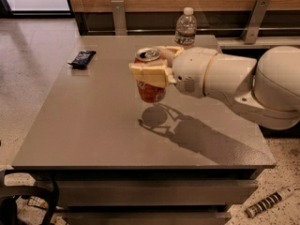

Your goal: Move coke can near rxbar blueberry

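Note:
The coke can (151,90), red-orange with a silver top, is held upright in the air above the middle of the grey table (93,125); its shadow lies on the tabletop below it. My gripper (152,67) is shut on the can, with cream fingers (147,74) wrapped around its upper half, and the white arm reaches in from the right. The rxbar blueberry (82,58), a dark flat bar, lies at the table's far left, well apart from the can.
A clear plastic water bottle (185,28) stands at the table's far edge, behind my wrist. A wooden wall with metal brackets runs behind the table. Dark equipment sits on the floor at the lower left, and a striped object (269,203) lies at the lower right.

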Motion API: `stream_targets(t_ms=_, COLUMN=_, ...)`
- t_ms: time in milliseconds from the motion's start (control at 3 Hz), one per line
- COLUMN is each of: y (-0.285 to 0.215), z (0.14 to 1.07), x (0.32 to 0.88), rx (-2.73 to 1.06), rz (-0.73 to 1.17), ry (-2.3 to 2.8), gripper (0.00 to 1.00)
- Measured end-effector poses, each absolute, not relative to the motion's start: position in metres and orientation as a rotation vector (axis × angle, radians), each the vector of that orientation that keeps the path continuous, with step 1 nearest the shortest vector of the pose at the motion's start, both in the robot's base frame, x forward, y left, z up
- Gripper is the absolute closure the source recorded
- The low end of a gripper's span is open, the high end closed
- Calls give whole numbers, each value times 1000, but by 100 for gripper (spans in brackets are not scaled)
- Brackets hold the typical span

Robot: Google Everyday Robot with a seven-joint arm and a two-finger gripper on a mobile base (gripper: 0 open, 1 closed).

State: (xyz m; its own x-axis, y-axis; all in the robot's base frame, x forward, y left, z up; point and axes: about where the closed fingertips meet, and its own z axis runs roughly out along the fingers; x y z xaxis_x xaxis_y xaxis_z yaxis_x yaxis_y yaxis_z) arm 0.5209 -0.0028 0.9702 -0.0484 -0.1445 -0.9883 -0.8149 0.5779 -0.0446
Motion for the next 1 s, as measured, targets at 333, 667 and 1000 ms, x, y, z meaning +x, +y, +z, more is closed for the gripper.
stream_targets(t_ms=333, y=22, z=1011, x=551, rx=-810, rz=615, ry=1547, gripper=100)
stream_targets(t_ms=667, y=45, z=1032, x=585, rx=-743, rz=599, ry=1526, gripper=100)
stream_targets(t_ms=1000, y=59, z=1042, x=628, rx=-676, rz=585, ry=1485, gripper=100)
